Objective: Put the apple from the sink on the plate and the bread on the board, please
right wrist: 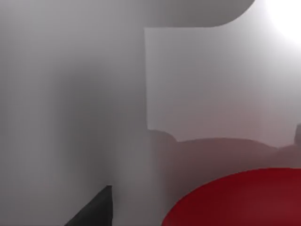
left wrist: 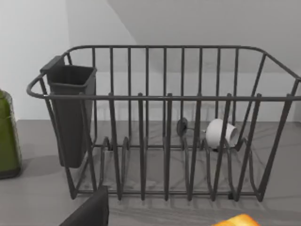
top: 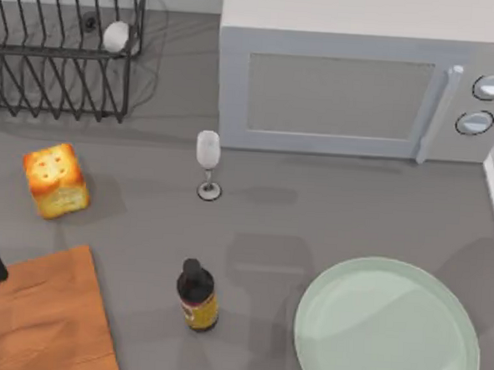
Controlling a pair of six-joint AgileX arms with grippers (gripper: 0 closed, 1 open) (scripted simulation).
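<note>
Two task items wait untouched: the bread [top: 56, 181] at nine o'clock just above the board [top: 42, 319], the plate [top: 389, 328] bare at five o'clock, while the apple [right wrist: 240, 200] looms beneath the right wrist camera, grip unreadable.

The apple [right wrist: 235, 200] looms glossy red and very close against blurred pale grey walls, with a dark finger [right wrist: 96, 209] of the right pincer beside it.

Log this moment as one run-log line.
apple: close under right wrist camera | plate: bare | bread: on table, off board | left arm: table's left edge
</note>
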